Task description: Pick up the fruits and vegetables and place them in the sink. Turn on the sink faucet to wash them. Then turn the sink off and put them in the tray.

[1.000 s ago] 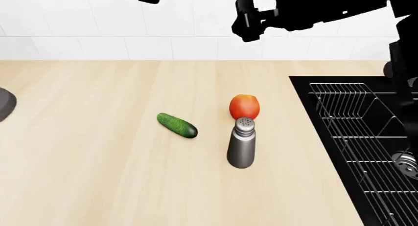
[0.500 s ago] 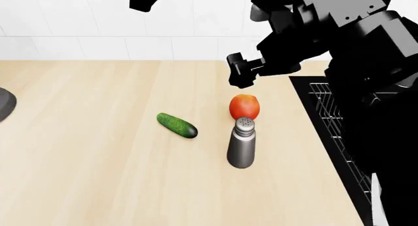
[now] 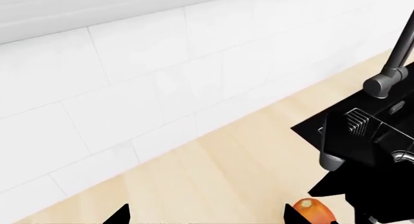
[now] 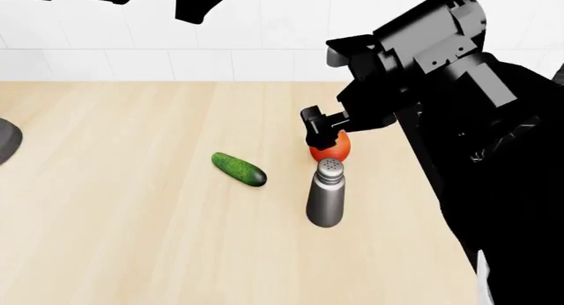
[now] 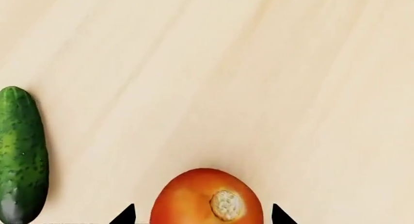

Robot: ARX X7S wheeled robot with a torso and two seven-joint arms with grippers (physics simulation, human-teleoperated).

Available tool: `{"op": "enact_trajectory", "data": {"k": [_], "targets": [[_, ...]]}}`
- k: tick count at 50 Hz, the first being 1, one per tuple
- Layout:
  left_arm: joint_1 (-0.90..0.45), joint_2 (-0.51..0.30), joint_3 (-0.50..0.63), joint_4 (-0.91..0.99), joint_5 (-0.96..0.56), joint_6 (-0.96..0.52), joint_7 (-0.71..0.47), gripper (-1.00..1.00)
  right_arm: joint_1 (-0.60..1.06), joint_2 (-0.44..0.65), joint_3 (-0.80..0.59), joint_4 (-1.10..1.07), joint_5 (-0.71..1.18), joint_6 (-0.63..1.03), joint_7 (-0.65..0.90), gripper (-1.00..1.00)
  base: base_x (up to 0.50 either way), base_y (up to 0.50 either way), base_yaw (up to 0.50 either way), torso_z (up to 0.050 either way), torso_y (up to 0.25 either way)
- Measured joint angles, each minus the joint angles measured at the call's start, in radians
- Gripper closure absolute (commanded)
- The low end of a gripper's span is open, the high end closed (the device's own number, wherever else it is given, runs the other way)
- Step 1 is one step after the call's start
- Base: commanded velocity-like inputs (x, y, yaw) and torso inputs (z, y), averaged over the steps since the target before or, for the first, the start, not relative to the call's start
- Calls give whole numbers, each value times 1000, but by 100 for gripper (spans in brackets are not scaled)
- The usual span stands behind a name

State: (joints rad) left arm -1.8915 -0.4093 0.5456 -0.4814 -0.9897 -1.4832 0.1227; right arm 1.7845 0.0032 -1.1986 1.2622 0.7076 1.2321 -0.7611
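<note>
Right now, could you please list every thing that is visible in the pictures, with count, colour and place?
cucumber: one, dark green, lying on the wooden counter, left of the shaker
round fruit: one, red-orange, on the counter just behind the shaker, under the right gripper
shaker: one, steel, upright on the counter
sink: one, black, seen in the left wrist view, at the counter's end
faucet: one, steel, at the sink
counter: one, light wood
wall tiles: white, behind the counter
left gripper: one, black, high above the counter
right gripper: one, black, open over the fruit
</note>
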Motion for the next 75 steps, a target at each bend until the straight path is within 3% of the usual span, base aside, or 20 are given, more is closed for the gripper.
{"op": "enact_trajectory", "data": {"k": [14, 15, 32, 49, 56, 67, 75], "targets": [[0, -3, 17, -9, -10, 15, 2, -100, -57, -1, -46, -7, 23, -11, 7, -100, 0, 0, 0, 0, 0], [0, -3, 18, -10, -10, 16, 2, -100, -60, -1, -49, -7, 24, -12, 7, 100, 0, 0, 0, 0, 0], [1, -10, 18, -5, -31, 17, -15, -100, -26, -1, -47, 23, 50, -39, 17, 100, 0, 0, 0, 0, 0], [-13, -23, 48, 0, -36, 40, 10, -100, 115, 20, 183, 43, -120, -33, -12, 100, 0, 0, 0, 0, 0], [-39, -32, 167, -18, 22, 121, 166, -100, 162, 52, 273, 24, -180, -23, -14, 100, 0, 0, 0, 0, 0], [-82, -52, 460, -47, 183, 367, 602, -100, 186, 176, 432, -194, -164, 100, 96, 100, 0, 0, 0, 0, 1], [-75, -44, 619, -95, 293, 574, 844, -100, 188, 246, 534, -335, -136, 176, 183, 100, 0, 0, 0, 0, 0]]}}
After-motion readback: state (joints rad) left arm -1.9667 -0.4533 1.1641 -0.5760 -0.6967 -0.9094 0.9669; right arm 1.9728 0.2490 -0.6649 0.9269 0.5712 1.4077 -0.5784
